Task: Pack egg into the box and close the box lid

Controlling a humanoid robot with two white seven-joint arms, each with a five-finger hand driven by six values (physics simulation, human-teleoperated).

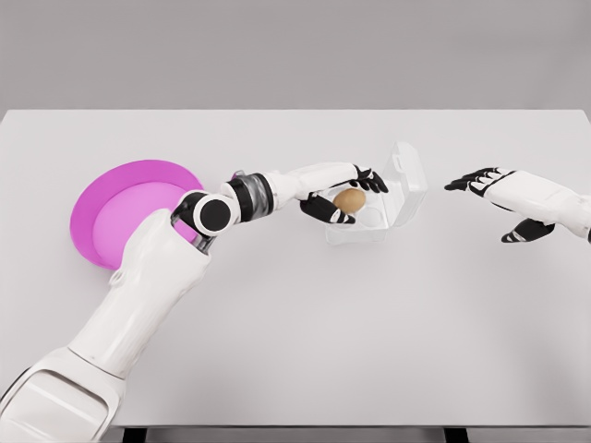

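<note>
Over the clear box [392,198] (lid up), my left hand [340,196] pinches the oval egg [348,199], right hand [503,198] spread empty.

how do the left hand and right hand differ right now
The left hand is closed around the brown egg; the right hand holds nothing, fingers spread. The left hand is at the open clear box, over its tray; the right hand hangs apart, to the box's right. The left arm reaches far across the table; the right only enters at the edge. Both have black fingers on white arms.
</note>
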